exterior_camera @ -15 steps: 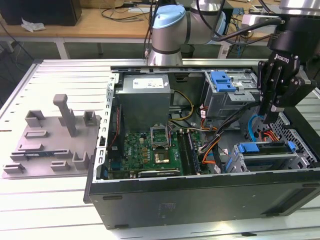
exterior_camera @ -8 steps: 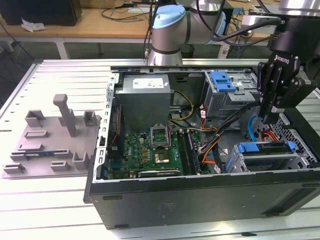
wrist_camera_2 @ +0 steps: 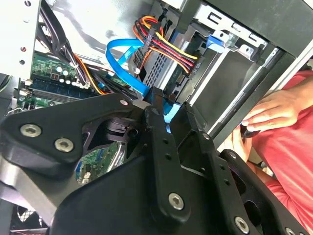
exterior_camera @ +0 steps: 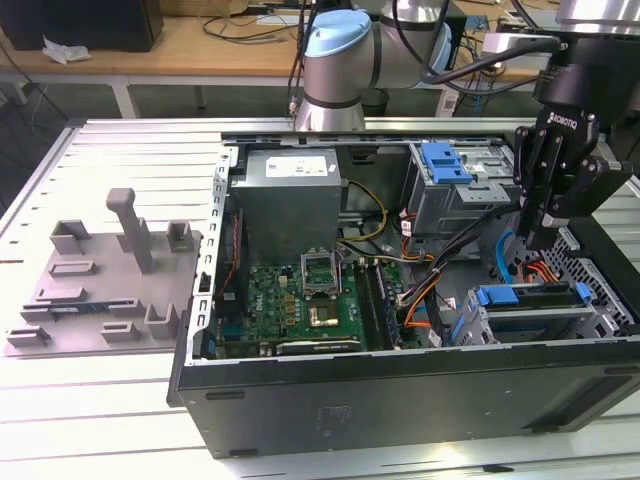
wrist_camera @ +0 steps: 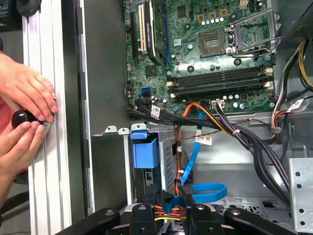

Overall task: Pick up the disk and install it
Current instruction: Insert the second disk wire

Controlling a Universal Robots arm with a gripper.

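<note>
The robot's hand (exterior_camera: 548, 232) hangs inside the open computer case (exterior_camera: 400, 400), fingers partly open. The disk (exterior_camera: 530, 297) sits in its bay at the hand's six o'clock, blue bracket showing.

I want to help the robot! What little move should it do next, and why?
Probably ease down slowly toward the disk: the gripper hangs over the bay, apart from the disk, with cables close by.
</note>
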